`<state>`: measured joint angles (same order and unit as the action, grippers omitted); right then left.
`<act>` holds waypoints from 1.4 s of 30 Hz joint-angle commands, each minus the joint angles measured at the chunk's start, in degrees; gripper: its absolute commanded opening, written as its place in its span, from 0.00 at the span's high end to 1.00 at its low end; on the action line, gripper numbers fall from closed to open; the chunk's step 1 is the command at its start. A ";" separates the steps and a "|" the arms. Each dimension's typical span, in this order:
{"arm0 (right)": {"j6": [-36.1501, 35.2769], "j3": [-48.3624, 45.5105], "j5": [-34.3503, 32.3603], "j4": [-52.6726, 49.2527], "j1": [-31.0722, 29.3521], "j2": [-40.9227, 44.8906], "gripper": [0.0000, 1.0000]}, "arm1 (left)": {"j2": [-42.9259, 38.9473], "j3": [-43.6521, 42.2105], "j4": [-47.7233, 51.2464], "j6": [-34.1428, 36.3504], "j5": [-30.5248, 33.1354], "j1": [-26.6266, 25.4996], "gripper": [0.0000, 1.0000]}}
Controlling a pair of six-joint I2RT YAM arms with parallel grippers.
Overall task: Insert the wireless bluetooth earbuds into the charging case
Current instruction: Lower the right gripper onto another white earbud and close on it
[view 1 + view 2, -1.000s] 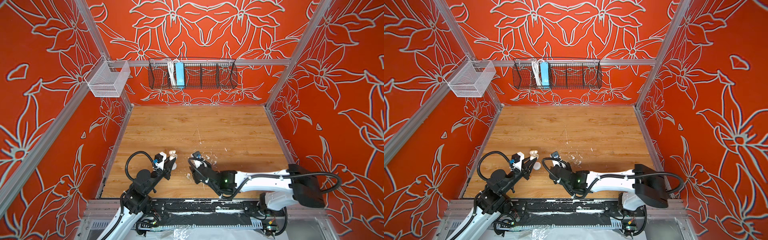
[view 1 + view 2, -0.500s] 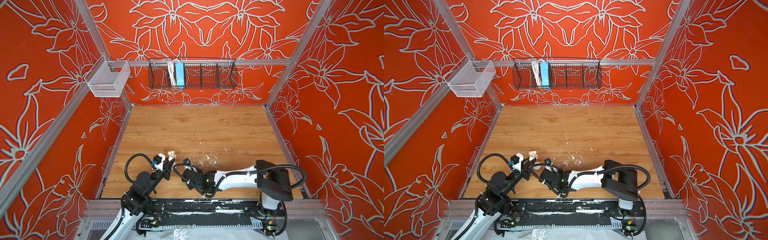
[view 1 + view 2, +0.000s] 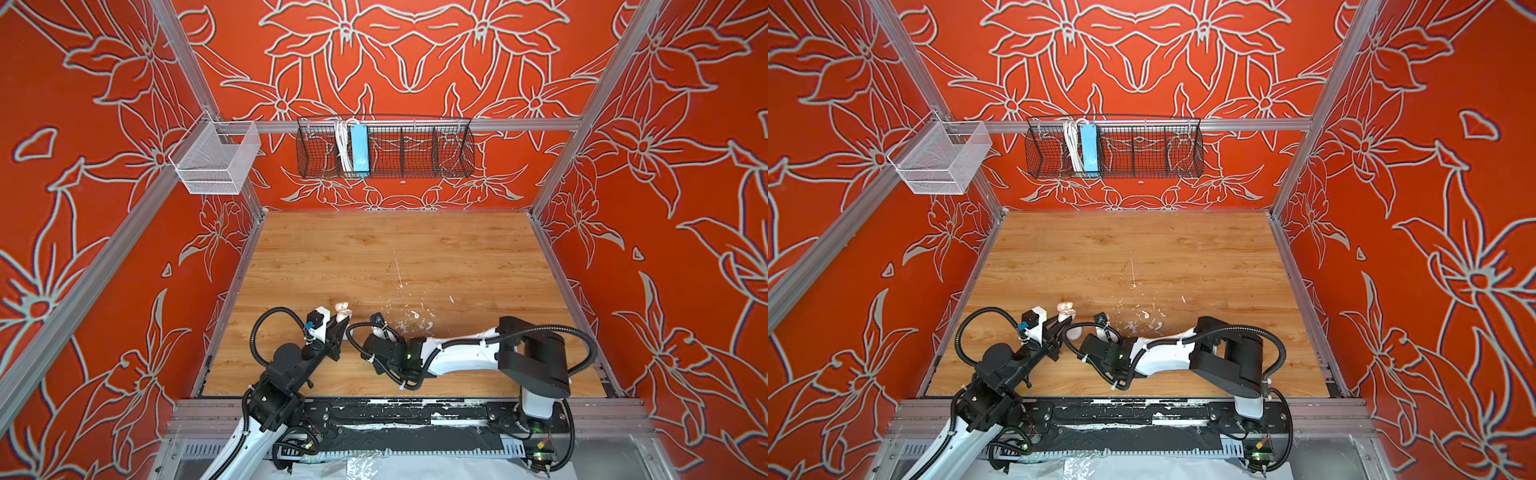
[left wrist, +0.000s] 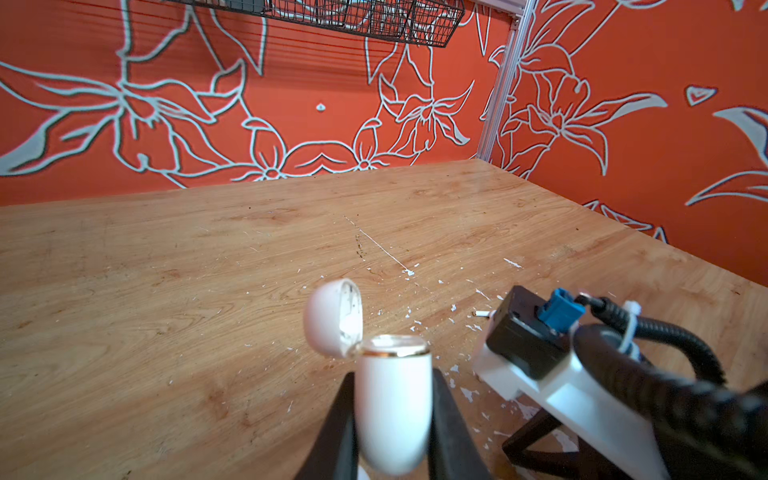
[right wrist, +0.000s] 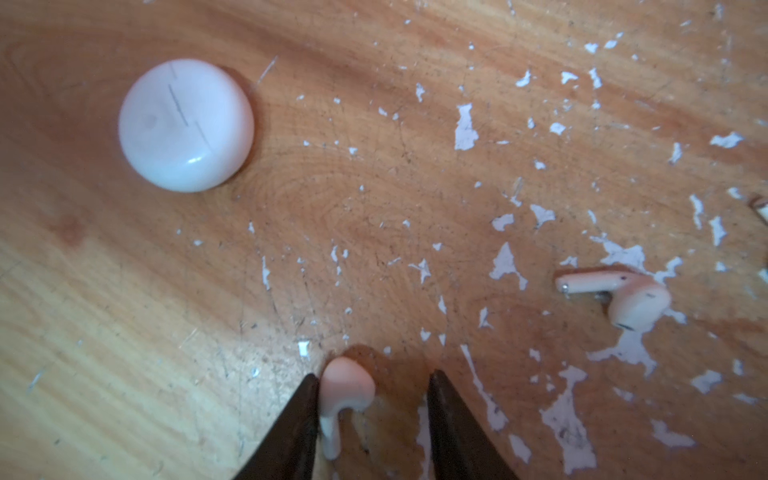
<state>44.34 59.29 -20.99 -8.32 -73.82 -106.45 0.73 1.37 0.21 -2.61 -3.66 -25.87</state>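
Since the right claw stands spread over one small glossy white plastic earbud on the scuffed wooden bench, with the bud's rounded head against one finger and a clear gap to the other, the grip should be centred first. Shift sideways so both fingers meet the head together, or the bud will likely skid or spin away. Take the head, not the thin stem, so the stem is free to lead into its socket.

The second white earbud lies on its side well apart, among flat paint flecks. A round white glossy disc sits off the other way. Neither should be nudged.

The left claw pinches the white rounded plastic charging case upright, its hinged lid swung open. That hold wants to be steady, mouth up, for a straight descent.
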 commanded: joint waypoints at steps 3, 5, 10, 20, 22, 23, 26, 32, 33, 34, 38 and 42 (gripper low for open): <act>3.29 0.96 -0.92 -2.58 0.34 -2.45 0.61 | -0.73 -0.31 -0.65 -0.24 0.24 0.29 1.00; 3.31 0.58 -1.65 -3.03 0.34 -1.97 0.61 | -0.73 -0.31 -0.73 -0.29 0.23 0.29 1.00; 3.91 -0.87 -3.25 -5.12 0.34 -0.08 0.61 | -0.73 -0.31 -0.69 -0.29 0.24 0.29 1.00; 2.49 -2.25 -2.47 -2.16 0.40 0.43 0.61 | -0.73 -0.31 -0.65 -0.29 0.23 0.29 1.00; 2.75 -1.02 -2.40 -3.03 0.42 -0.62 0.62 | -0.73 -0.31 -0.65 -0.29 0.24 0.29 1.00; 2.90 -0.72 -2.39 -3.20 0.43 -0.83 0.63 | -0.73 -0.31 -0.65 -0.21 0.15 0.29 1.00; 3.80 -1.14 -2.39 -2.74 0.39 -0.88 0.68 | -0.73 -0.31 -0.69 -0.20 0.06 0.29 1.00; 4.83 -2.32 -2.03 -2.50 0.43 -0.11 0.74 | -0.73 -0.31 -0.73 -0.29 0.26 0.27 1.00; 4.85 -2.42 -1.88 -2.32 0.42 -0.15 0.74 | -0.73 -0.28 -0.73 -0.27 0.22 0.28 1.00; 4.95 -2.50 -1.71 -2.12 0.43 -0.08 0.74 | -0.73 -0.31 -0.73 -0.29 0.15 0.29 1.00; 5.10 -1.99 -0.72 -2.01 0.43 -0.25 0.74 | -0.73 -0.31 -0.69 -0.20 0.08 0.29 1.00; 5.58 -0.95 -1.19 -4.12 0.31 -0.31 0.71 | -0.73 -0.31 -0.65 -0.20 -0.03 0.29 1.00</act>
<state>47.64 58.02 -23.33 -9.19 -73.56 -105.67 0.73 1.37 0.34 -2.61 -3.68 -25.87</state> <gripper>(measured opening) 0.281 0.234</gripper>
